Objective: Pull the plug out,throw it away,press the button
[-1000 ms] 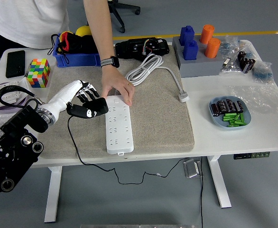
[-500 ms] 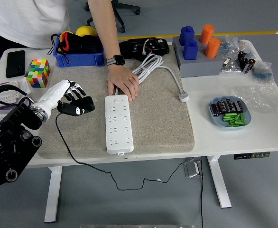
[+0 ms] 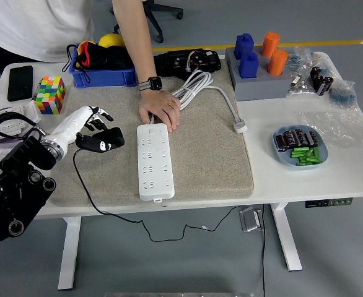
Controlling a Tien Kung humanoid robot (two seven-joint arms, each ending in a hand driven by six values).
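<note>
A white power strip [image 3: 153, 159] lies lengthwise on the grey mat [image 3: 203, 154]. My left hand [image 3: 96, 128] hovers over the mat to the strip's left, shut on a black plug [image 3: 101, 142] whose black cable [image 3: 95, 201] trails down off the table's front edge. The plug is clear of the strip. A person's hand [image 3: 161, 110] presses down on the strip's far end. The strip's white cord [image 3: 194, 86] coils behind it and ends in a white plug [image 3: 239, 127] on the mat's right edge. My right hand is out of view.
A colourful cube [image 3: 49, 94] and a black phone [image 3: 20, 82] sit at the far left. A blue bin [image 3: 101, 74] stands at the back, blue and orange blocks [image 3: 259, 55] on a grey base at back right, and a blue dish of parts [image 3: 300, 147] at right.
My left hand has drawn left, away from the strip, with the black plug in it. The person's hand has shifted back a little to the strip's far end.
</note>
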